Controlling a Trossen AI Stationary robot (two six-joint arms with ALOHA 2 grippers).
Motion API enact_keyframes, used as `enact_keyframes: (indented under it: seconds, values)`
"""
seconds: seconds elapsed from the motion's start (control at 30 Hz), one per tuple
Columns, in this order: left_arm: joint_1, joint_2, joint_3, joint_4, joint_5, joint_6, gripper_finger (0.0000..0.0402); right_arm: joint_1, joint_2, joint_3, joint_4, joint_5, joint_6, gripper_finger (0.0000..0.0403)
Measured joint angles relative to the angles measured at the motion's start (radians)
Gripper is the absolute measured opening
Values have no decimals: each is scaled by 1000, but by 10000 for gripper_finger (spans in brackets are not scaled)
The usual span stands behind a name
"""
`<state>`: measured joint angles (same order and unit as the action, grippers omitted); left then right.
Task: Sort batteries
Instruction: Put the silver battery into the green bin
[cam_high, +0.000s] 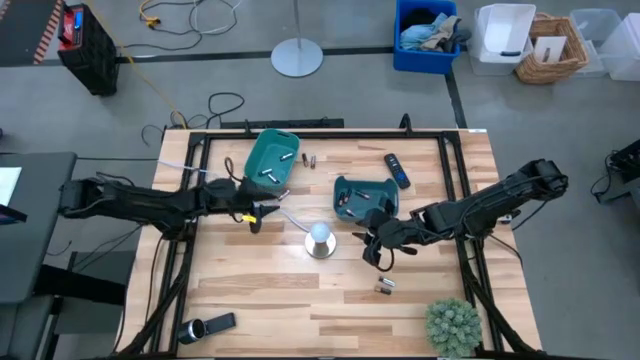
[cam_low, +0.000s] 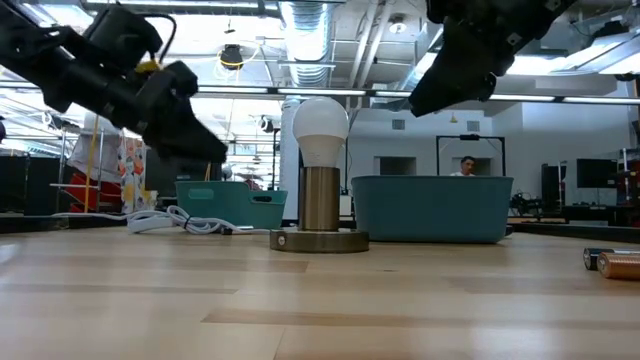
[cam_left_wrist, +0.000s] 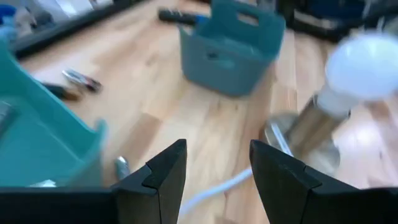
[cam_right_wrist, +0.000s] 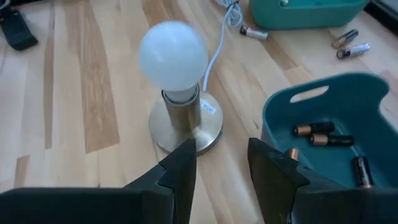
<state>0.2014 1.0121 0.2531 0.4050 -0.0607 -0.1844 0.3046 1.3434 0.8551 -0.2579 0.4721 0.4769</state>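
Two teal bins stand on the wooden table: the left bin (cam_high: 272, 160) and the right bin (cam_high: 365, 195). Several batteries (cam_right_wrist: 323, 134) lie inside the right bin. Loose batteries rest on the table: a pair (cam_high: 385, 285) toward the near edge, a pair (cam_high: 308, 158) beside the left bin, and one battery (cam_left_wrist: 121, 167) at the foot of the left bin. My left gripper (cam_left_wrist: 217, 168) hovers open and empty near the left bin's near corner. My right gripper (cam_right_wrist: 221, 165) hovers open and empty between the lamp and the right bin.
A lamp (cam_high: 320, 238) with a white bulb and a metal base stands mid-table between the grippers, and its white cord (cam_right_wrist: 217, 43) runs toward the left bin. A black remote (cam_high: 397, 170) lies far right, a flashlight (cam_high: 205, 327) near left, and a plant (cam_high: 452, 325) near right.
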Motion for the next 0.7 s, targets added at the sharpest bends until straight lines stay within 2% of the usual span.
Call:
enact_keyframes:
  seconds: [0.1,0.37,0.7]
  values:
    - [-34,79,11,5,-41,6,171,-7,0,0,11,1,-11,161]
    - [-88,249,73,4,-235,24,171,-13,0,0,12,1,-7,161]
    - [-91,439,119,4,-314,-14,171,-13,0,0,12,16,-7,161]
